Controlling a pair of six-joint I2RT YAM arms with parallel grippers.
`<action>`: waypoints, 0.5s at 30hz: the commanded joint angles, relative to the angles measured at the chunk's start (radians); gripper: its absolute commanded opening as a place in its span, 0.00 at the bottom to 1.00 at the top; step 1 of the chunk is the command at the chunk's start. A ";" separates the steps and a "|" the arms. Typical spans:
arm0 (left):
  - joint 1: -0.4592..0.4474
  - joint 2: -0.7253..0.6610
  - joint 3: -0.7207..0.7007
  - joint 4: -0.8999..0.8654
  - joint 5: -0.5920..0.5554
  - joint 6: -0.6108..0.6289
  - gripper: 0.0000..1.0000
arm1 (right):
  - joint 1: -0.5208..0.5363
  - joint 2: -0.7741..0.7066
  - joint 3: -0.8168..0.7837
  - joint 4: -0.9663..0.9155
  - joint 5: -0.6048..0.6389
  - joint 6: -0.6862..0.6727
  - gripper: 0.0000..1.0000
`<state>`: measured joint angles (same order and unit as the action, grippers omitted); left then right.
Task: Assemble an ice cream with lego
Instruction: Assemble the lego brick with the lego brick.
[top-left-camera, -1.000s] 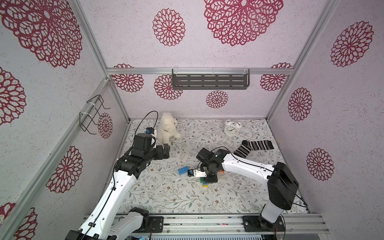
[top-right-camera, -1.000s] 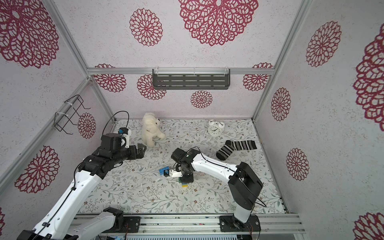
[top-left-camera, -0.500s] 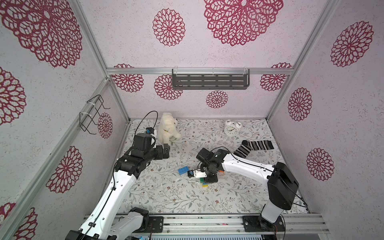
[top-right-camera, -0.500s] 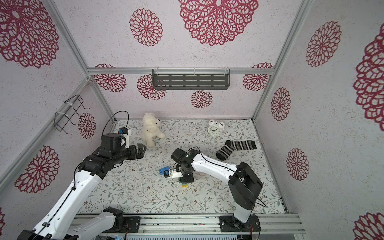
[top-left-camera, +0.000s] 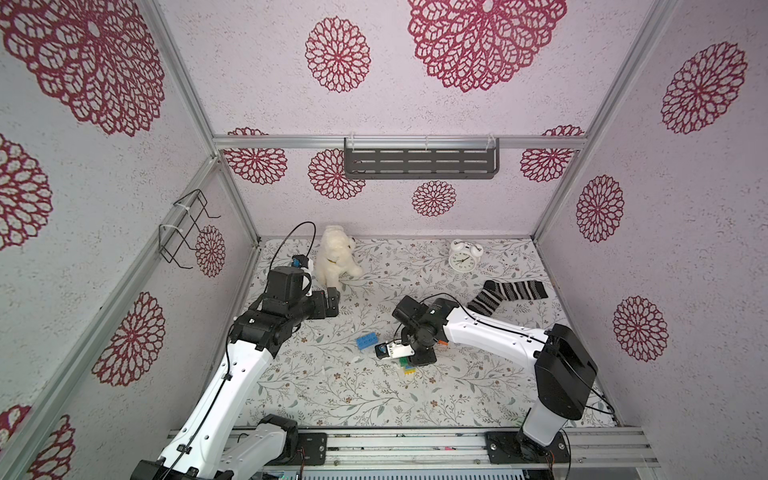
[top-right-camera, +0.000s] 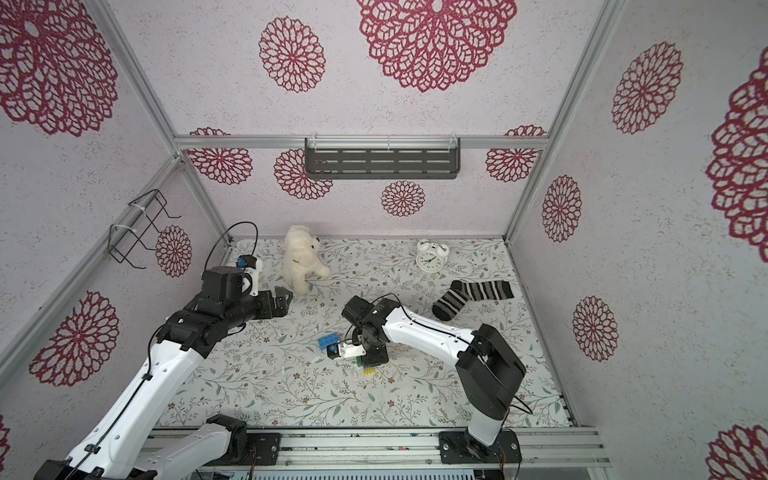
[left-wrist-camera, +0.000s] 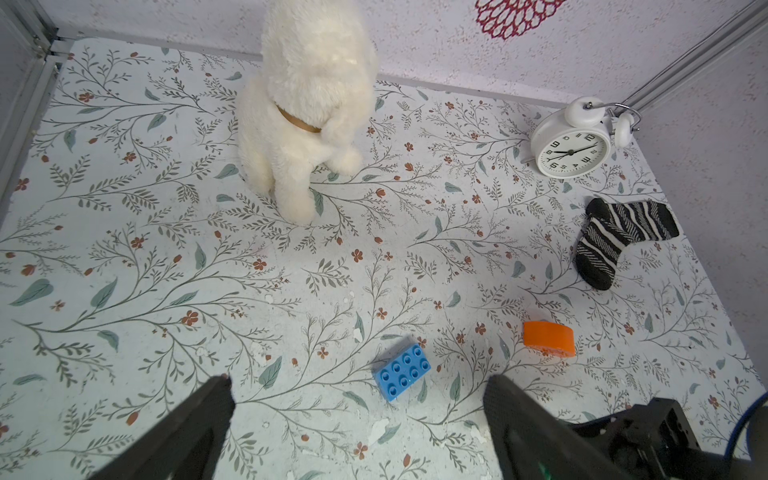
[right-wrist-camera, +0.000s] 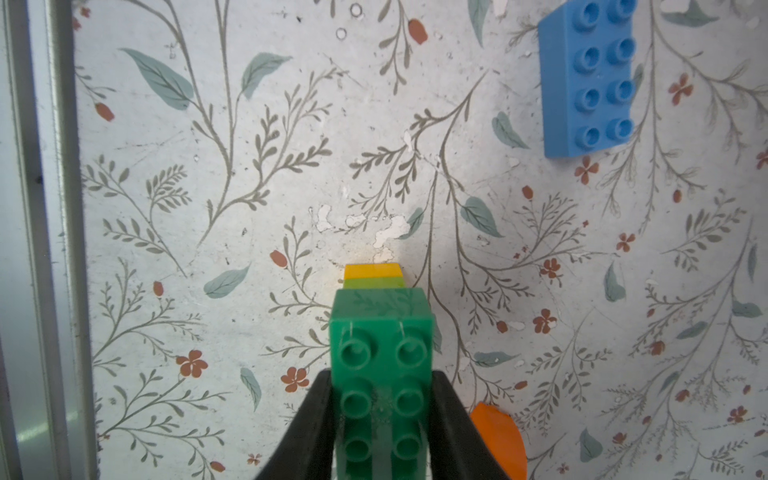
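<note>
My right gripper is clamped on the dark-green oblong plastic brick. Its black fingers press one on each long side, and the studs face my wrist camera. Beneath the green brick sit a lime-green square plastic brick and a yellow square plastic brick. The three together form the ice cream stack, which I hold with the yellow end down toward the floral-patterned mat. I cannot tell whether that end touches the mat. In both top views the stack is near the middle of the mat, mostly hidden under my right wrist.

The light-blue oblong plastic brick lies flat on the mat with its studs up. It is near the stack on my left side and apart from it. The orange half-round plastic brick lies on the mat on the other side of my right gripper, close by and not touching the stack. Only a sliver of it shows in a top view.

My left gripper has its jaws wide apart and holds nothing. It hangs above the mat near the white plush dog, well away from the bricks.

A white twin-bell alarm clock stands near the back wall, and a black-and-grey striped sock lies in front of it
</note>
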<state>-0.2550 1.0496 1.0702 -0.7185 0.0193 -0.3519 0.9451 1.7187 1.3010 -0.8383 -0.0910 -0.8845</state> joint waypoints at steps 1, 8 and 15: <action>0.013 0.006 -0.006 0.019 0.013 0.008 0.99 | 0.000 0.054 -0.020 -0.022 -0.022 -0.039 0.22; 0.013 0.006 -0.006 0.018 0.019 0.010 0.99 | -0.005 0.065 0.012 -0.050 -0.051 -0.066 0.22; 0.014 0.006 -0.007 0.017 0.022 0.010 0.99 | -0.008 0.093 0.011 -0.063 -0.085 -0.077 0.22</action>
<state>-0.2520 1.0496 1.0702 -0.7189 0.0353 -0.3515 0.9318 1.7493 1.3384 -0.8711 -0.1223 -0.9382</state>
